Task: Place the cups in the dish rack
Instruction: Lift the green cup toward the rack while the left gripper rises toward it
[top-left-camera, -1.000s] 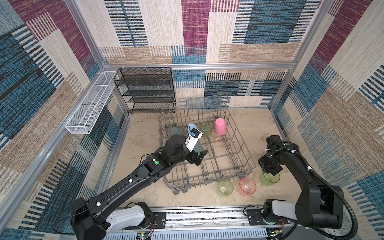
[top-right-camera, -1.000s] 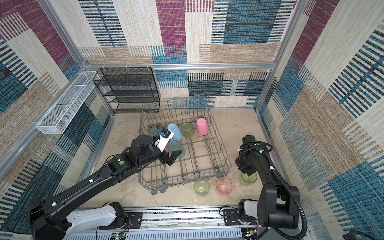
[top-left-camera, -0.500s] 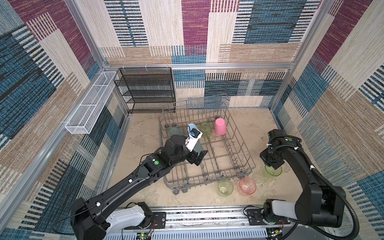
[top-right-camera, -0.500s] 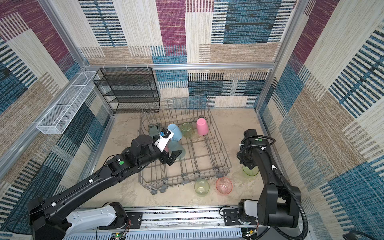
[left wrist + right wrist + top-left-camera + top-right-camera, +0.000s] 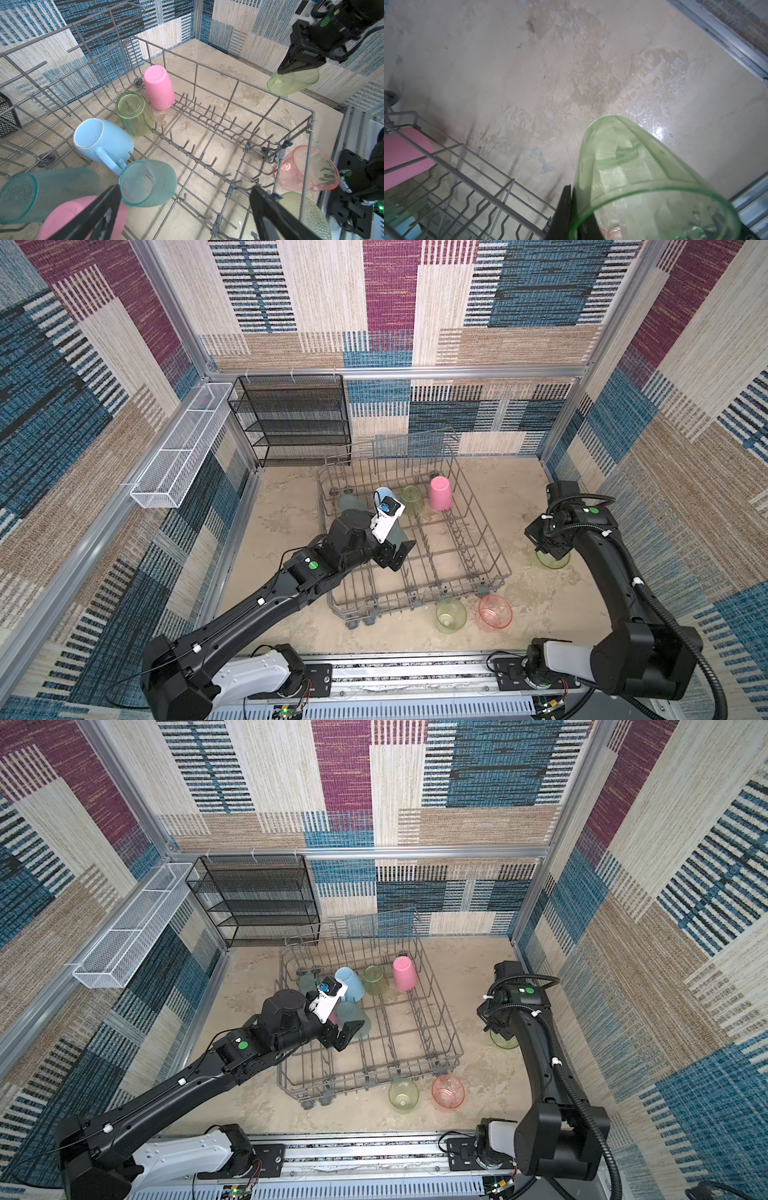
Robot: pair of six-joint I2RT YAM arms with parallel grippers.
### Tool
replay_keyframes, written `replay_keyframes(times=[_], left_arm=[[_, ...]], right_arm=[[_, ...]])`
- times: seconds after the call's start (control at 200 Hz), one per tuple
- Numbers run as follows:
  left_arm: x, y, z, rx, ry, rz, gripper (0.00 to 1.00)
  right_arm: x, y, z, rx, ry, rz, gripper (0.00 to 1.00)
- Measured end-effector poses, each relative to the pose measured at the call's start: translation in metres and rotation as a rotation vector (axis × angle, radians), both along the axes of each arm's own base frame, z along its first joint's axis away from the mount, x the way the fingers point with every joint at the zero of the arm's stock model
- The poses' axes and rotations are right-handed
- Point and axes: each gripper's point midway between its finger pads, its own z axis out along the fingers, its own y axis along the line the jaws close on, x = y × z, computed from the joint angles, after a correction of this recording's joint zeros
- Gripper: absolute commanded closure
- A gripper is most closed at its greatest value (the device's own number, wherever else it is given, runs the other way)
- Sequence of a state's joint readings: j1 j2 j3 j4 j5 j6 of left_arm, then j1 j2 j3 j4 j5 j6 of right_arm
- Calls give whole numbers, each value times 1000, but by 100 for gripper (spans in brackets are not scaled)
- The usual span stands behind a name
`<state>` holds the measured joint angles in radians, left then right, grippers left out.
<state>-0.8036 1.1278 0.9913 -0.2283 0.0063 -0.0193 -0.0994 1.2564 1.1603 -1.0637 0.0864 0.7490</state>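
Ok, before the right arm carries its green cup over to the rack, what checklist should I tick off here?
1. Right tool shut on the green cup at its rim: ok.
2. Green cup off the table: looks lifted and tilted, ok.
3. Free tines in the dish rack: ok.
4. Left tool clear of the path: open, by the teal cup, ok.
5. All cups loaded: not ok; second green cup and pink-orange cup sit on the table.
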Motion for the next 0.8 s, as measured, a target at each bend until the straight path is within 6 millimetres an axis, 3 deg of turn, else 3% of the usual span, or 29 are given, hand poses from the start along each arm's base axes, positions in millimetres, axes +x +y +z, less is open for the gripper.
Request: replay_keyframes(times=[0.135,0.451,0.616,0.796], left_arm=[[0,0,-1,-1,5,2,0],[0,0,-1,-2,6,4,1],[1,-1,-1,-2,7,6,1],[4,-3,-3,2,15,9,0]], right_arm=[[15,3,25,-13,-103,61,100],[49,21,76,11,-327,206,100],[64,37,96,59,-442,287,100],[80,65,134,88,-619,393,100]])
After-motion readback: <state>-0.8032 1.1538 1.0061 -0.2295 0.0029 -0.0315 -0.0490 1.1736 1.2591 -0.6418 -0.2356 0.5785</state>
